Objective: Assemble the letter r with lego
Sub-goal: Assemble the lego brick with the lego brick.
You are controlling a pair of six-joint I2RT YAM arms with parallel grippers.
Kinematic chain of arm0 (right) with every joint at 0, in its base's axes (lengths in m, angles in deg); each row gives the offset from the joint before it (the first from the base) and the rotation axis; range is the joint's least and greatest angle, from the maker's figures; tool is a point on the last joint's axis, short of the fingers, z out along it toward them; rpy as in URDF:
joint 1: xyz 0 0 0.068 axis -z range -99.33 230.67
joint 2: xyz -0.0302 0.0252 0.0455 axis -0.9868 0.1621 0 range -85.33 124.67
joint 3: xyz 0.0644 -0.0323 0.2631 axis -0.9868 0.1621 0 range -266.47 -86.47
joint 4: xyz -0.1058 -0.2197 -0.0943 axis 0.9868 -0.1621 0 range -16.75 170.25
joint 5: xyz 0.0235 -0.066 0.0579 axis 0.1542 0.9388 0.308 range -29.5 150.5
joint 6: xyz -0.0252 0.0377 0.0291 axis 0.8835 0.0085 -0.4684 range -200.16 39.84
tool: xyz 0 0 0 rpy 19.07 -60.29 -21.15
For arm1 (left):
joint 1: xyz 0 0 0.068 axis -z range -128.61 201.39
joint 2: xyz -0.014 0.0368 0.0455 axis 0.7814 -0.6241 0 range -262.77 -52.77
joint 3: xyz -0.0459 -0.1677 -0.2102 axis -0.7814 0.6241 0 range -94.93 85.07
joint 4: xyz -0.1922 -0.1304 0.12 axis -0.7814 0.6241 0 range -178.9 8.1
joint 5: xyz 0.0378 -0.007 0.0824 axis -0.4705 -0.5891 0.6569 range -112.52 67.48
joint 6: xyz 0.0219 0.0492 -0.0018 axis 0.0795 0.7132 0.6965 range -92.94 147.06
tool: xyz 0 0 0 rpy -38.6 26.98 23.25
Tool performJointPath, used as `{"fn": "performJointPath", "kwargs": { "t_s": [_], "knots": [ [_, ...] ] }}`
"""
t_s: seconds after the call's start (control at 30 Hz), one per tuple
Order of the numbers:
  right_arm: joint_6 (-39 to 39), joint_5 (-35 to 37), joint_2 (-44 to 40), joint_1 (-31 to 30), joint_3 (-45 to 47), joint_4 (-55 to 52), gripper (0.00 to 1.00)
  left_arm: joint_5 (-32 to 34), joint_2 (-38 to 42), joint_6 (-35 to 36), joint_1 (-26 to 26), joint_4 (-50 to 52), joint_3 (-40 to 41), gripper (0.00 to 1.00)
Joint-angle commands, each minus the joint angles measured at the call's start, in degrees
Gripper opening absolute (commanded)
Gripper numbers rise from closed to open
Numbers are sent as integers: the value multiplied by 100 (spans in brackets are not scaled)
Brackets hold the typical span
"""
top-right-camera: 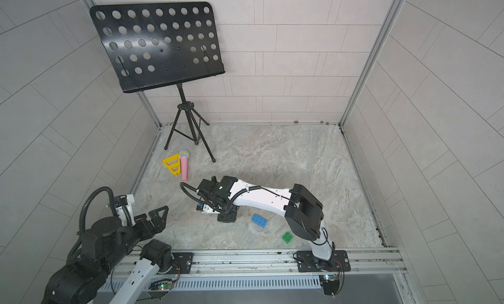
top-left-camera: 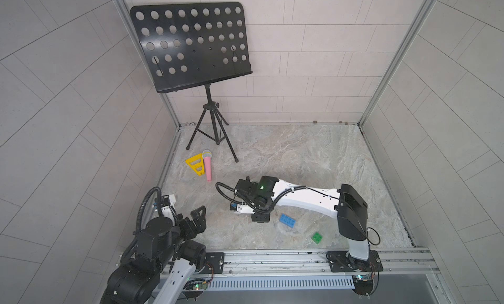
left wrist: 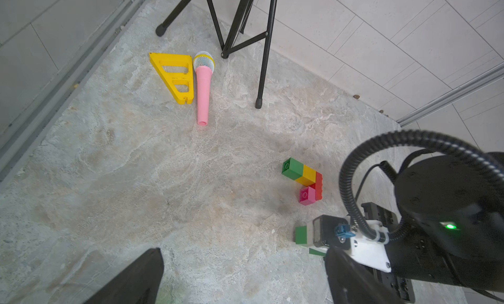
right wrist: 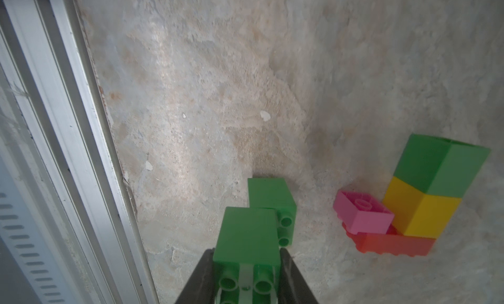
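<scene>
My right pincer (right wrist: 246, 259) is clamped on a green brick (right wrist: 246, 234), with a second green brick (right wrist: 271, 197) just beyond it. The half-built r (right wrist: 425, 196) lies near beside them, its green-yellow stem flat on the desk (right wrist: 218, 98). My left pincer (left wrist: 242, 252) gapes empty, farther off.

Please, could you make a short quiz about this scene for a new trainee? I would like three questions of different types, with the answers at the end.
1. True or false: the right end effector is shut on a green brick.
2. In the right wrist view, which brick does the pink brick sit on? A: the red brick. B: the blue brick. C: the brick in the end effector.
3. How many bricks form the joined assembly?

Key: 1 true; 2 A; 3 four.
</scene>
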Motion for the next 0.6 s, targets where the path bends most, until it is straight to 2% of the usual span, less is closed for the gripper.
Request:
{"fn": "performJointPath", "kwargs": {
  "t_s": [0.0,0.13,0.3,0.43,0.5,0.57],
  "knots": [
    [-369,107,-713,124,530,382,0,-711,-123,-410,-27,-326,455,99],
    [-634,-168,-1431,339,1236,545,0,-2140,-338,-582,-29,-1371,1173,100],
    [-836,-249,-2375,582,1817,583,0,-3349,-1204,-572,17,-2392,1476,100],
    [-857,-461,-2933,643,1906,552,0,-4159,-2044,-404,351,-3283,1650,100],
    [-847,-549,-3133,650,1859,503,0,-4534,-2449,-246,640,-3727,1655,100],
    [-797,-672,-3281,651,1782,436,0,-4622,-2835,-53,1119,-4096,1515,100]
  ]
}}
